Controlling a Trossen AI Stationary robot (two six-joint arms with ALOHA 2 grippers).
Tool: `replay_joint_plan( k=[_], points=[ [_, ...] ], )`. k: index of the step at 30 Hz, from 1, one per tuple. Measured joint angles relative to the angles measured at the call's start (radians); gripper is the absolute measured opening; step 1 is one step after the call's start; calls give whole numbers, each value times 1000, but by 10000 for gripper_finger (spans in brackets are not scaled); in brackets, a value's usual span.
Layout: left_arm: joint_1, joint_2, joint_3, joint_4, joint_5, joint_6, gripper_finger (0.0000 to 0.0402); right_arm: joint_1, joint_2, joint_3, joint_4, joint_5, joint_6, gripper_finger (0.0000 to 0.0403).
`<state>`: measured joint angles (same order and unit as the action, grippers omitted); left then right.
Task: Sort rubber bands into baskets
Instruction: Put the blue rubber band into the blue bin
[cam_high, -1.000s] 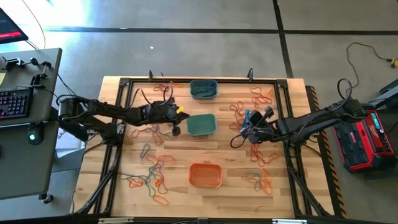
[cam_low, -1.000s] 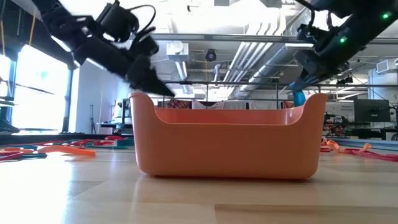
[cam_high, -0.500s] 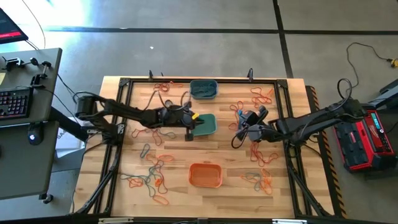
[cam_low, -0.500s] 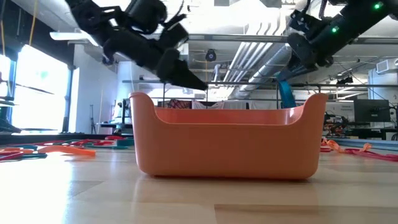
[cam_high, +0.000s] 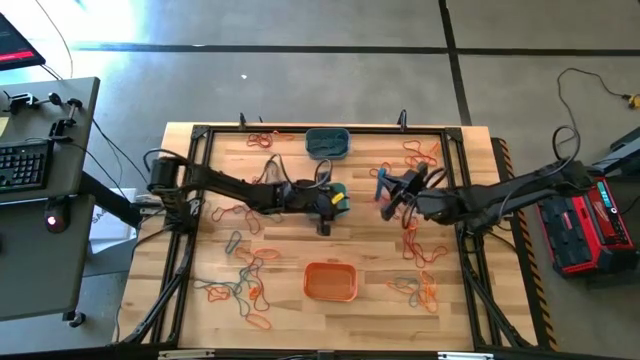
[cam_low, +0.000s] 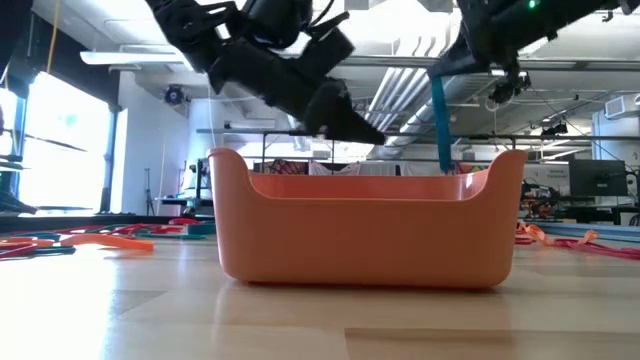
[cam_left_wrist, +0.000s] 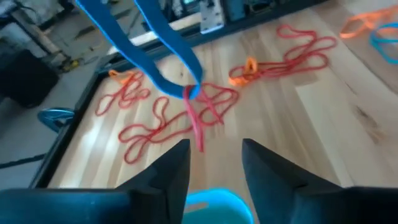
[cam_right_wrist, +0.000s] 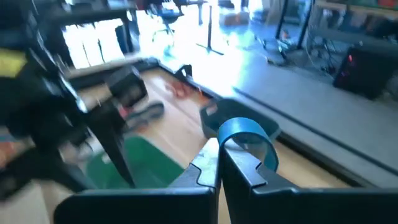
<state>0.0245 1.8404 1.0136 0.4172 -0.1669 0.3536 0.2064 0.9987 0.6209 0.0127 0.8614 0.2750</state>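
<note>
A pale wooden worktop (cam_high: 200, 300) edged by a black frame (cam_high: 196, 135) stands on a grey concrete floor, with a desk and keyboard (cam_high: 22, 165) off one side and a red and black case (cam_high: 590, 222) off the other; beyond the worktop the low view shows an open room with ceiling pipes. Three baskets sit down the middle: the grey-blue basket (cam_high: 327, 143) at the far edge, the teal-green basket (cam_high: 337, 193) in the centre, largely covered by the left arm, and the orange basket (cam_high: 330, 281) nearest, which fills the low view and blocks most of what lies behind it. Rubber bands (cam_high: 240, 285) lie in loose clusters all around, red and orange ones (cam_left_wrist: 205, 102) spread on the wood ahead of the left wrist camera. The left claw (cam_high: 325, 205) hangs over the teal-green basket, its fingers (cam_left_wrist: 168, 171) standing apart with nothing between them; the right claw (cam_high: 385, 195) is just beside that basket, off the worktop, closed tight on a blue band (cam_right_wrist: 247, 134) that hangs in a long loop (cam_low: 440, 120).
</note>
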Motion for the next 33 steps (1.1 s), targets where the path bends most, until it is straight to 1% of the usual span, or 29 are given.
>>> replay_joint_plan(
  k=[2, 5, 10, 12, 14, 21, 24, 26, 30, 33],
  points=[
    [-3, 24, 31, -5, -30, 14, 148, 4, -15, 0, 55, -1, -45, 0],
    [-2, 51, 74, -14, -42, 23, 154, 16, -31, 1, 135, -10, -112, 0],
    [-2, 64, 110, -34, -32, 17, 155, 53, -47, 1, 224, -18, -199, 0],
    [-2, 64, 118, -34, 0, 17, 155, 67, -49, 1, 255, -22, -231, 0],
    [-2, 64, 119, -21, 29, 17, 155, 83, -50, 1, 284, -25, -246, 0],
    [-3, 64, 133, -17, 24, 3, 155, 123, -51, 1, 351, -29, -283, 0],
    [-4, 64, 152, -18, 26, -4, 155, 131, -51, 1, 363, -51, -284, 0],
    [-5, 64, 167, -26, 44, -4, 155, 136, -51, 1, 368, -60, -283, 0],
    [-5, 83, 185, -43, 114, -3, 154, 143, -51, 1, 391, -82, -296, 0],
    [-6, 107, 205, -70, 129, 7, 142, 150, -51, 1, 413, -102, -311, 0]
  ],
)
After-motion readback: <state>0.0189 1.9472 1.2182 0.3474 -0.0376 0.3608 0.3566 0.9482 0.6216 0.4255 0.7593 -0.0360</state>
